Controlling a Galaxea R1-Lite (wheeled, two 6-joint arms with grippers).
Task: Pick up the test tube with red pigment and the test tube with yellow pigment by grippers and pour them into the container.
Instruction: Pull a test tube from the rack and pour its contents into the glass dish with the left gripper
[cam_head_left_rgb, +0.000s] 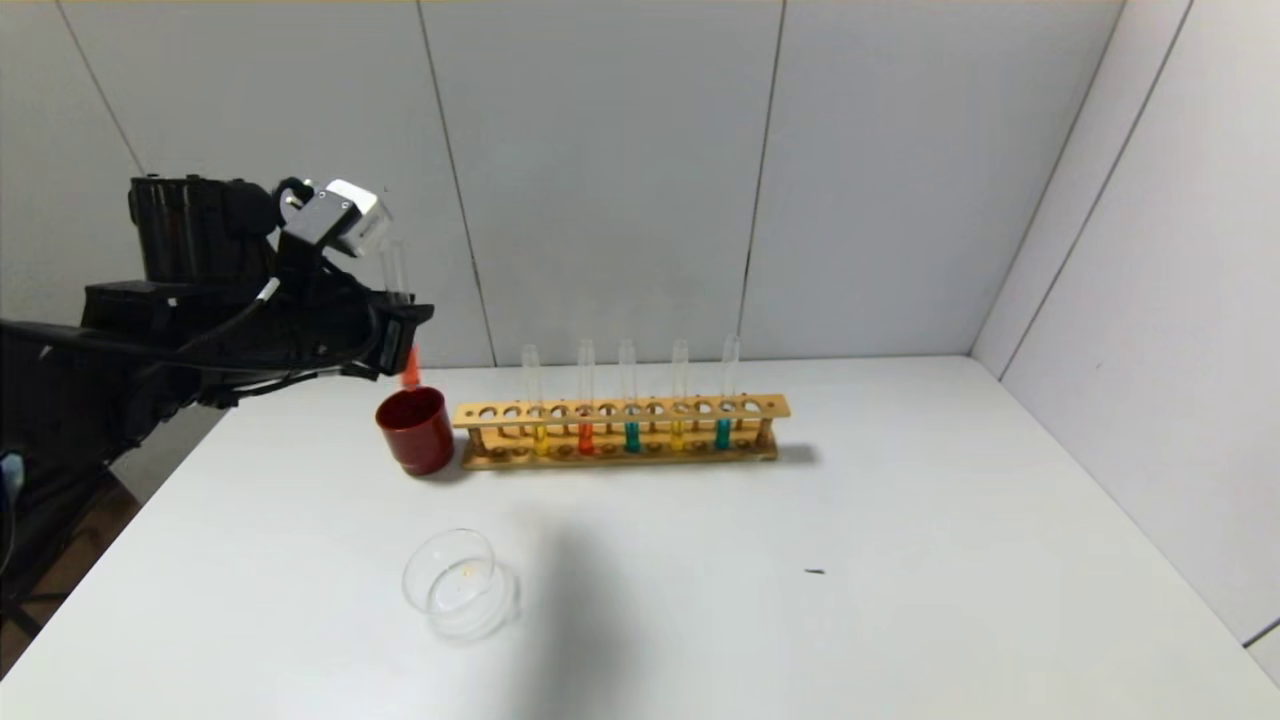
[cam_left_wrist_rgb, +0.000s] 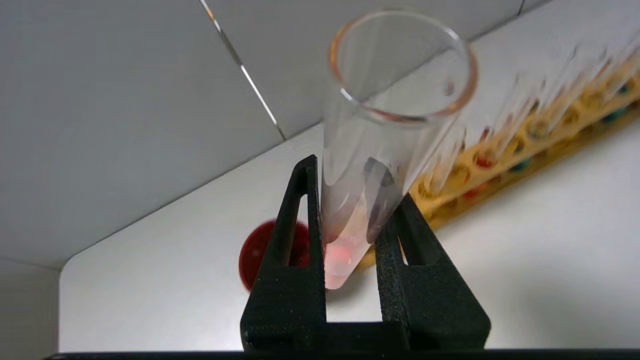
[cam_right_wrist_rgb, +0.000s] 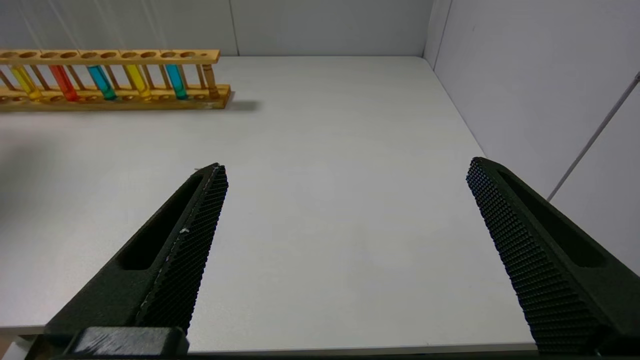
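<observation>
My left gripper (cam_head_left_rgb: 405, 335) hangs at the back left, above the dark red cup, shut on a test tube with red pigment (cam_head_left_rgb: 410, 368). The tube stands nearly upright. Its orange-red tip pokes out below the fingers and its clear mouth rises above them. In the left wrist view the same tube (cam_left_wrist_rgb: 380, 125) is clamped between the black fingers (cam_left_wrist_rgb: 300, 225). Two test tubes with yellow pigment (cam_head_left_rgb: 540, 436) (cam_head_left_rgb: 678, 432) stand in the wooden rack (cam_head_left_rgb: 770, 407). The container (cam_head_left_rgb: 455, 580), a clear glass dish, sits at the front left. My right gripper (cam_right_wrist_rgb: 348, 167) is open over bare table.
A dark red cup (cam_head_left_rgb: 415, 430) stands at the rack's left end, just under the held tube. The rack also holds another red tube (cam_head_left_rgb: 586, 436) and two teal ones (cam_head_left_rgb: 631, 436). A small black speck (cam_head_left_rgb: 815, 572) lies right of centre. Grey walls close the back and right.
</observation>
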